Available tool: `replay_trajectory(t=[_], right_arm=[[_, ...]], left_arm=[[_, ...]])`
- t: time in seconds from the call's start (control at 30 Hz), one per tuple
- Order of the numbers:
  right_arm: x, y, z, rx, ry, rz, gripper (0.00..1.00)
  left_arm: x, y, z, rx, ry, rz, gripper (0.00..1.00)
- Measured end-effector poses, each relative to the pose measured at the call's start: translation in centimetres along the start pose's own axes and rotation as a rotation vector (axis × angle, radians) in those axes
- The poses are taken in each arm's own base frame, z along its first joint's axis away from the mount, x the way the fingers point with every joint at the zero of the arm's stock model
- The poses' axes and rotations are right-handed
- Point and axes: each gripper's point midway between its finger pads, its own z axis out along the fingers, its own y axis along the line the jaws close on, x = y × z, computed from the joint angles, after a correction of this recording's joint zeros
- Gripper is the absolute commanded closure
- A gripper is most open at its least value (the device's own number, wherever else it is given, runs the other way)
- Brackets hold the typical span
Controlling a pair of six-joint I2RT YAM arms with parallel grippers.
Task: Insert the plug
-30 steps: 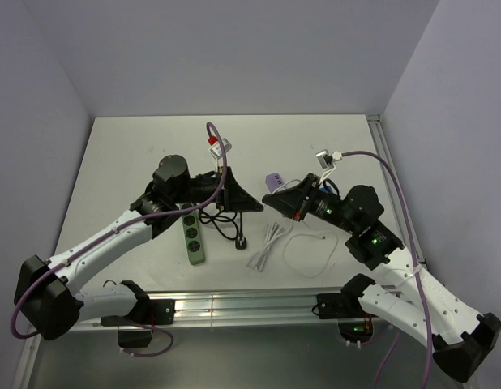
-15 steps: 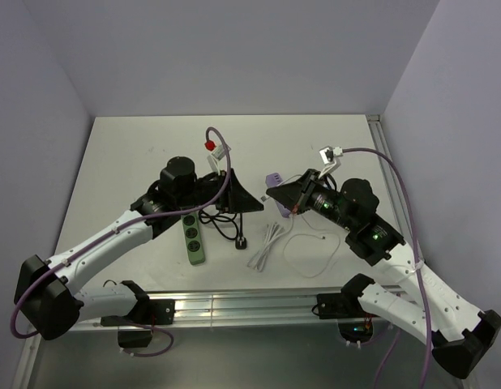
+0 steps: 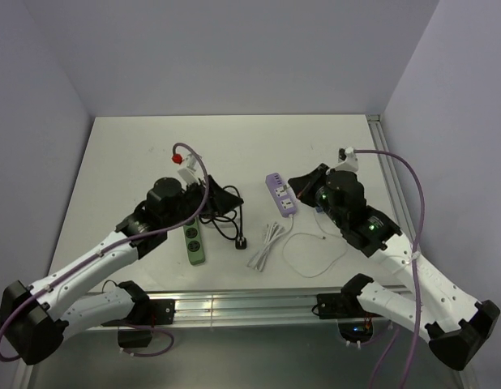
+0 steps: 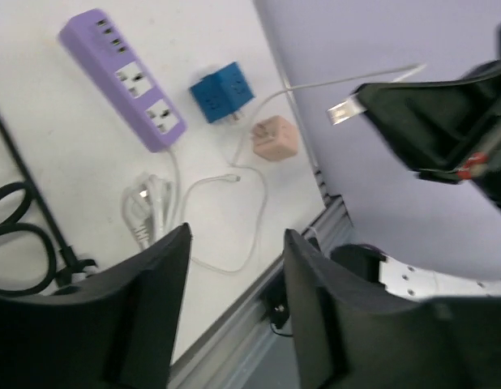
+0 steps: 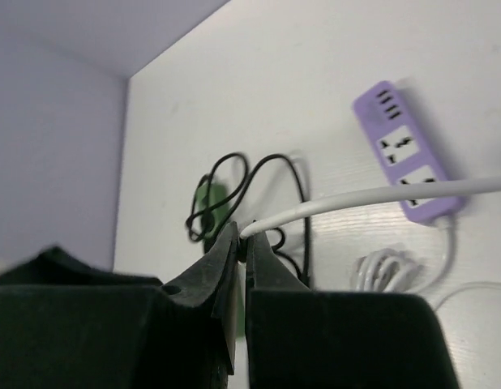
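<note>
Blue plug (image 4: pixel 222 91) lying on table (image 3: pixel 137 154), right side, just beside purple power strip (image 4: pixel 121 77), ungrasped. Left pincer (image 4: pixel 236 235) released, empty. Right pincer (image 5: pixel 242 235) clenched on white USB cable (image 5: pixel 372 197). Risk: dragged cable sweeps plug askew, or cable goes in instead.

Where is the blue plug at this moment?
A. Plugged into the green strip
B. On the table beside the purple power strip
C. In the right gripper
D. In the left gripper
B: in the left wrist view the blue plug lies loose on the table, right next to the purple power strip.
</note>
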Motion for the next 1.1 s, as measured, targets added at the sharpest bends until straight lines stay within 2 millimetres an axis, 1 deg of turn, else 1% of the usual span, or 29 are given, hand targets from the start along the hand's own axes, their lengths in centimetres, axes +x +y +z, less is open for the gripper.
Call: replay_trajectory(t=[0.07, 0.1, 0.13, 0.17, 0.23, 0.27, 0.3, 0.37, 0.47, 0.57, 0.63, 0.73, 0.83, 0.97, 1.03, 1.1], right_arm=[[-0.6, -1.2, 0.9, 0.101, -0.026, 0.028, 1.00], [-0.9, -1.8, 1.4, 0.158, -0.039, 0.042, 1.00], [-1.2, -2.2, 1.9, 0.201, -0.054, 0.055, 1.00], [-1.4, -2.6, 2.4, 0.241, -0.064, 0.063, 1.00], [-1.5, -3.6, 3.5, 0.324, -0.085, 0.079, 1.00], [-1.5, -4.1, 3.9, 0.358, -0.093, 0.082, 1.00], [-1.4, -4.7, 4.3, 0.393, -0.101, 0.082, 1.00], [-1.2, -5.9, 5.0, 0.463, -0.112, 0.083, 1.00], [-0.9, -6.9, 5.9, 0.530, -0.122, 0.078, 1.00], [-1.0, -7.4, 6.8, 0.568, -0.129, 0.069, 1.00], [-1.2, -7.7, 7.3, 0.583, -0.129, 0.070, 1.00], [-1.8, -8.9, 7.7, 0.615, -0.134, 0.082, 1.00], [-2.9, -10.1, 7.7, 0.635, -0.153, 0.104, 1.00], [-3.5, -11.3, 7.3, 0.652, -0.170, 0.112, 1.00], [-3.6, -11.4, 7.1, 0.648, -0.170, 0.114, 1.00], [-3.5, -11.5, 6.9, 0.647, -0.167, 0.114, 1.00]], left_arm=[[1.0, 1.8, 0.7, -0.040, -0.005, -0.023, 0.55], [1.8, 2.9, 1.3, -0.068, 0.004, -0.037, 0.61], [2.7, 3.9, 2.1, -0.096, 0.022, -0.047, 0.63], [3.5, 4.7, 2.8, -0.119, 0.039, -0.050, 0.69], [5.2, 5.8, 4.0, -0.156, 0.074, -0.048, 0.76], [5.9, 6.2, 4.6, -0.168, 0.089, -0.045, 0.83], [6.5, 6.6, 5.0, -0.180, 0.098, -0.042, 0.87], [7.6, 7.6, 5.8, -0.215, 0.121, -0.032, 0.92], [8.5, 8.9, 6.9, -0.258, 0.144, -0.027, 0.96], [8.9, 10.0, 8.1, -0.299, 0.159, -0.024, 0.97], [9.3, 10.6, 9.0, -0.317, 0.173, -0.023, 0.99], [10.1, 11.5, 10.3, -0.337, 0.199, -0.021, 1.00], [11.6, 12.6, 11.3, -0.364, 0.238, -0.023, 1.00], [14.4, 13.8, 11.6, -0.398, 0.303, -0.027, 1.00], [15.8, 13.9, 11.6, -0.401, 0.334, -0.031, 1.00], [16.9, 13.1, 12.0, -0.376, 0.353, -0.035, 1.00]])
